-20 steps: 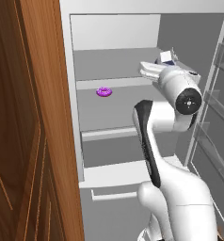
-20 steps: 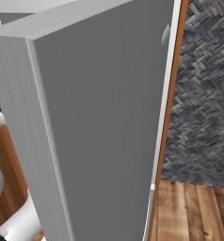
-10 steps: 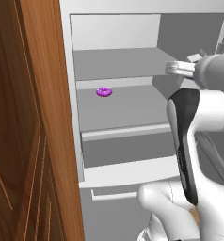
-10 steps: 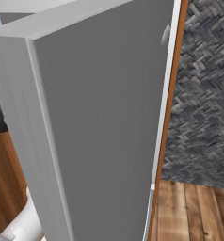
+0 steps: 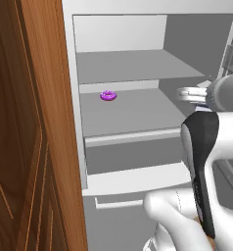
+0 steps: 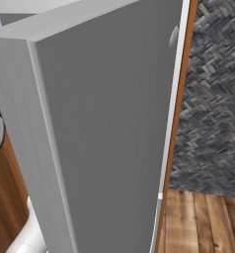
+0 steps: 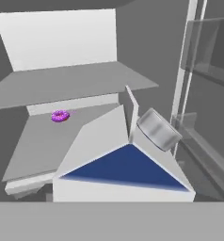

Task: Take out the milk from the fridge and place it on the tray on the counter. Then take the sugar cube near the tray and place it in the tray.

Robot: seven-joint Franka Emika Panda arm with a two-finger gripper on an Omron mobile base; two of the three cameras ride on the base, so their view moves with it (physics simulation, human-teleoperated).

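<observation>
The arm has swung right across the open fridge and is drawing back toward us, so the shelves it was covering now stand in plain sight. Far left, the brown wooden cabinet door (image 5: 35, 147) frames the tall light grey fridge (image 5: 123, 34), and a small purple donut (image 5: 108, 95) sits alone on the middle grey shelf (image 5: 133, 110), well apart from the hand. Over to the right, the two-finger gripper (image 5: 189, 93) hangs at the fridge's right edge. Through the hand camera, the small white carton of milk (image 7: 123, 164), gabled top and blue side, sits right up against the lens: the claw looks clamped on it and it seems clear of the shelf. The grey fridge door (image 6: 104, 138) stands swung wide, leaving room to withdraw.
</observation>
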